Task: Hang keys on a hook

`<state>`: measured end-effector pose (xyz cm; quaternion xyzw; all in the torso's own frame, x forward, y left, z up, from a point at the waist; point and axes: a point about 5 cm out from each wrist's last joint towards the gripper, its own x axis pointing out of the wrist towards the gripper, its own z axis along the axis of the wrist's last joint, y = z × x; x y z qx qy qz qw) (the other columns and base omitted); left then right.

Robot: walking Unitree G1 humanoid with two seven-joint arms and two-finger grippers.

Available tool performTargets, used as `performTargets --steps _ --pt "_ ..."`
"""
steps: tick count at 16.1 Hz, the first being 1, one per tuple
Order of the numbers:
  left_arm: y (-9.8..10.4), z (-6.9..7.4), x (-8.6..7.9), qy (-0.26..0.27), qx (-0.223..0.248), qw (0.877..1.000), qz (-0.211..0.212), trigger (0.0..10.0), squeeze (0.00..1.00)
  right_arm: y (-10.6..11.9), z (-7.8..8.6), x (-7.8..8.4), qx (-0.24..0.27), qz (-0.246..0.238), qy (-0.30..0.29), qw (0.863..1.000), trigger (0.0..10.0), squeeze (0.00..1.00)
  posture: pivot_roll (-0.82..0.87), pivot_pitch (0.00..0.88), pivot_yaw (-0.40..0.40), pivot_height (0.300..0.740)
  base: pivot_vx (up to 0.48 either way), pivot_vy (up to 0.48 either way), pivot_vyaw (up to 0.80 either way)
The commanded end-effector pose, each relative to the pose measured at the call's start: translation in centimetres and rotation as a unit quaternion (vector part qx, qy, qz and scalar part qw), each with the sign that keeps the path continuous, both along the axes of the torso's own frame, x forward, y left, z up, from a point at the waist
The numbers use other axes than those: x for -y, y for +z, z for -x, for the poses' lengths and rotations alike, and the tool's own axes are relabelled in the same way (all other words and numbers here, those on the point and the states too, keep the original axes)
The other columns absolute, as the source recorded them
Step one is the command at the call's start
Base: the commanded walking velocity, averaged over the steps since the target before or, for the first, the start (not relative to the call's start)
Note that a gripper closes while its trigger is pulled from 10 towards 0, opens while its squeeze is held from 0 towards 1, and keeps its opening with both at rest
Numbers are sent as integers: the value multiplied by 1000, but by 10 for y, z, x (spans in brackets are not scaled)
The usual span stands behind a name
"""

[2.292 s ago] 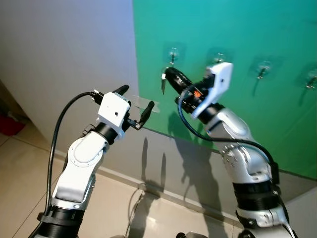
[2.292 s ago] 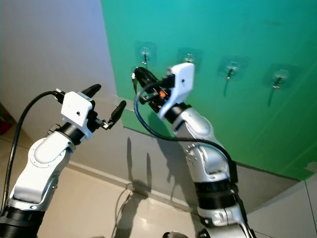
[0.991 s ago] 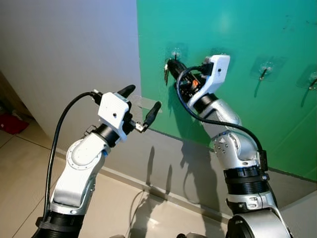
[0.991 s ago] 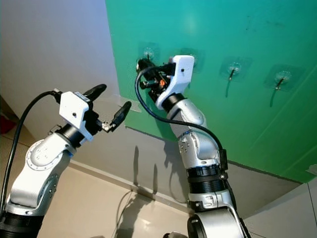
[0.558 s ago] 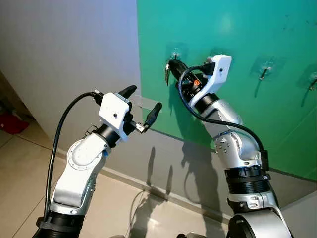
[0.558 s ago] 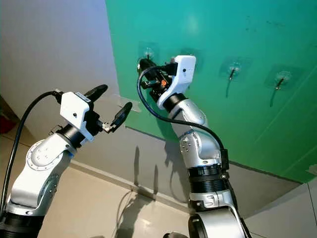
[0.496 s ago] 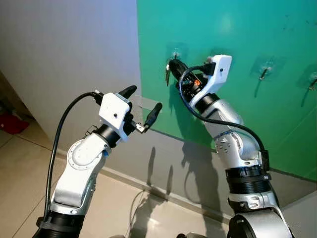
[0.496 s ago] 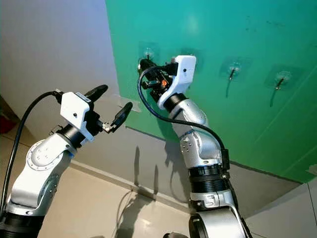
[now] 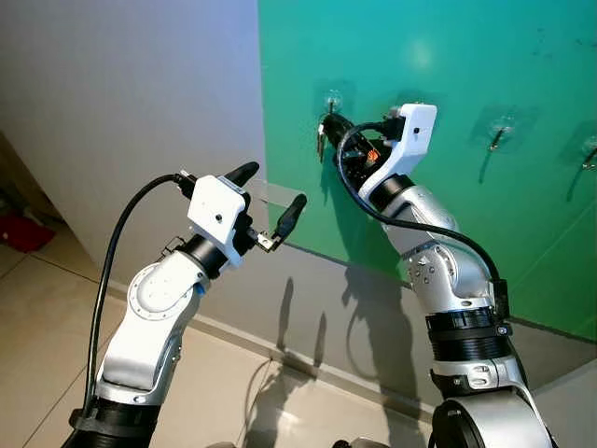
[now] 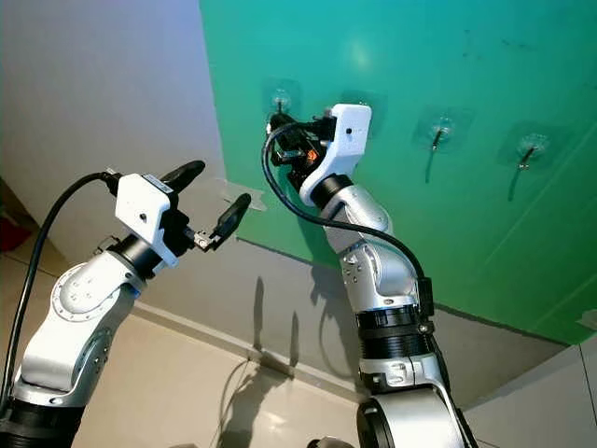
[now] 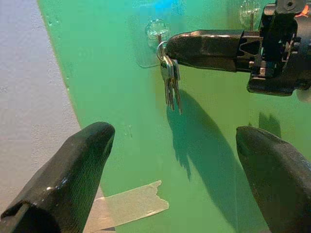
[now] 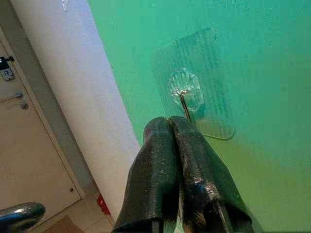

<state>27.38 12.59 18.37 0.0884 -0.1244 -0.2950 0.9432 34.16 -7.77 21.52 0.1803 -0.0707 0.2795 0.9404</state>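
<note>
Keys (image 11: pixel 170 82), silver bunch dangling upper centre, pinched by right gripper (image 11: pixel 167 47) at clear hook (image 11: pixel 158 35); left gripper (image 9: pixel 270 201) spread wide.

Both arms are silver, with rounded shells and black ribbed bands at the joints. Each wrist carries a white boxy camera housing. The left hand (image 9: pixel 267 203) and right hand (image 9: pixel 328 124) each have two long black, matte, tapered fingers. A thick black cable loops along each arm; orange parts show by the right wrist.
</note>
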Motion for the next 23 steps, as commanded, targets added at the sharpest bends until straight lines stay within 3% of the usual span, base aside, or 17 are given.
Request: performTargets --steps 1,6,10,11,15,19,20,21,23 --pt "1 3 3 -7 1 1000 1 10000 0 -5 -5 5 -28 4 -16 999 10000 0 19 0 -37 740 0 0 0" --pt "1 3 2 -8 -1 1000 0 10000 0 -21 -6 7 -74 29 -27 996 10000 0 21 0 -38 740 0 0 0" --pt "2 4 0 -8 3 1000 -6 10000 0 -23 -4 7 -73 29 -23 997 10000 0 22 0 -32 740 0 0 0" --pt "2 3 -1 -8 4 1000 -5 10000 0 -20 -2 7 -64 18 -19 998 10000 1000 18 0 -30 740 0 0 0" --pt "2 3 -5 7 4 1000 5 10000 0 -19 6 15 -54 7 -12 998 10000 1000 16 0 -43 740 0 0 0" --pt "-2 -2 -13 57 -9 998 10 10000 0 -42 21 28 -78 44 -30 996 10000 1000 14 0 -49 740 0 0 0" --pt "-6 -4 -19 84 -14 996 2 10000 0 -50 26 35 -85 58 -48 994 10000 212 14 0 -49 740 0 0 0" --pt "-13 -5 -26 106 -23 994 -4 10000 0 -59 32 44 -95 77 -63 990 10000 0 10 0 -47 740 0 0 0" --pt "-21 -6 -31 129 -37 991 -1 10000 0 -78 46 56 -109 122 -88 983 10000 0 9 0 -44 740 0 184 0"
